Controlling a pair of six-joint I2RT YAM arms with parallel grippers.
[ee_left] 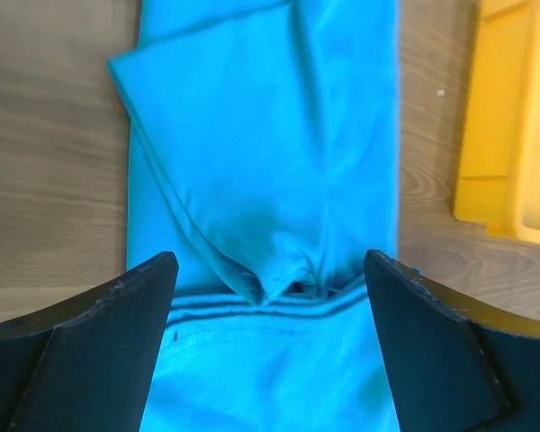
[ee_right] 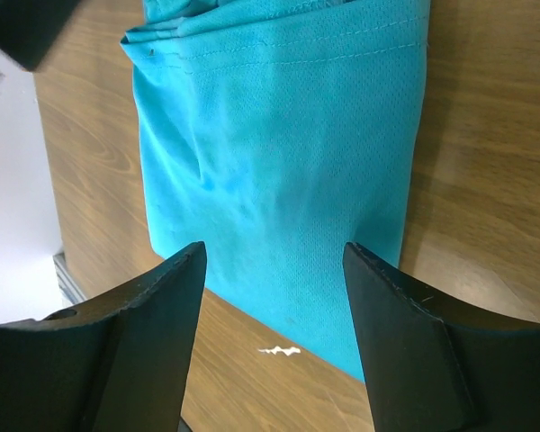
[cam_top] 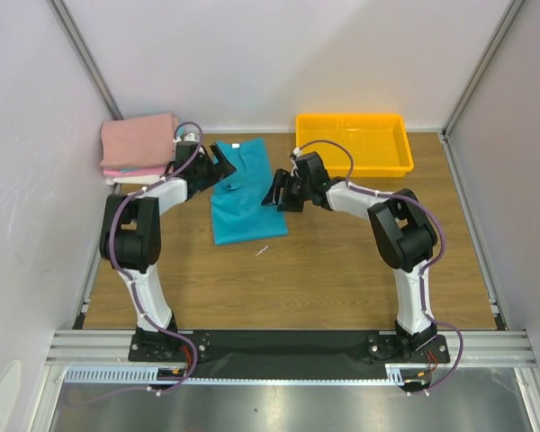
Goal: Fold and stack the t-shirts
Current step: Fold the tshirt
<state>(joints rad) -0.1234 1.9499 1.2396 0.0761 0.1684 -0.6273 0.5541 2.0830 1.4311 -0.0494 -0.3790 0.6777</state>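
the teal shirt (cam_top: 243, 193) lies just above the middle of the overhead view, part-folded into a long strip, with a sleeve flap doubled over its upper end. your left gripper (ee_left: 270, 270) hangs over that flap, jaws spread wide with nothing between them. your right gripper (ee_right: 274, 256) sits over the shirt's lower right part, only part open and also empty. the pink stack (cam_top: 139, 144) is in the upper left, the tray (cam_top: 353, 142) in the upper right.

the risks as i judge them: pinch only the top layer and the flap will likely slip loose and undo the fold. uneven grabs by the two arms could skew the strip. the grippers are near each other, so reaching for one edge may make them collide. a white scrap (ee_right: 279, 351) lies on the table (cam_top: 342, 270) just beside the hem; don't trap it.
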